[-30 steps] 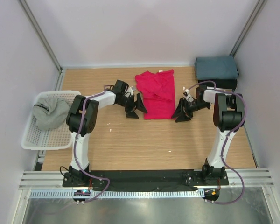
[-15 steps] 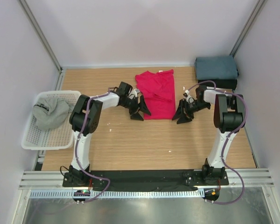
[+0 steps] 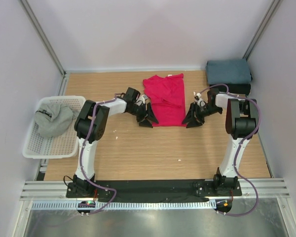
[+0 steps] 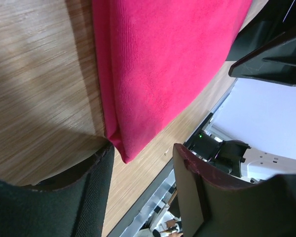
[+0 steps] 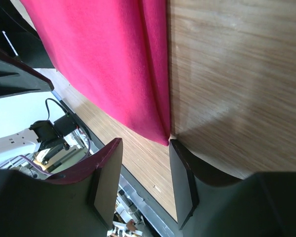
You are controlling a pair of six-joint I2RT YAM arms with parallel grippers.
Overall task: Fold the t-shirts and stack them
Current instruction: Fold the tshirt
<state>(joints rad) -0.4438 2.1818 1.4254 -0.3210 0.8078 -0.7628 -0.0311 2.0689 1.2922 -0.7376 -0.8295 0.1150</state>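
As it lies on the table (image 3: 138, 148), red tee (image 3: 165, 98): flat
Left gripper (image 3: 149, 118): spread astride its near corner
Right gripper (image 3: 190, 118): spread astride its other near corner

Red t-shirt (image 4: 158, 64) soft matt knit cloth; table (image 4: 34, 98) wood-grain (slight sheen).

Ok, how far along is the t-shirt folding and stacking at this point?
Done: the slate-blue tee lies folded on the black tee in the far right corner. In hand: the red tee is partly folded mid-table, the left end effector and right end effector open at its near corners. To do: finishing and stacking it, then the grey tee in the basket.
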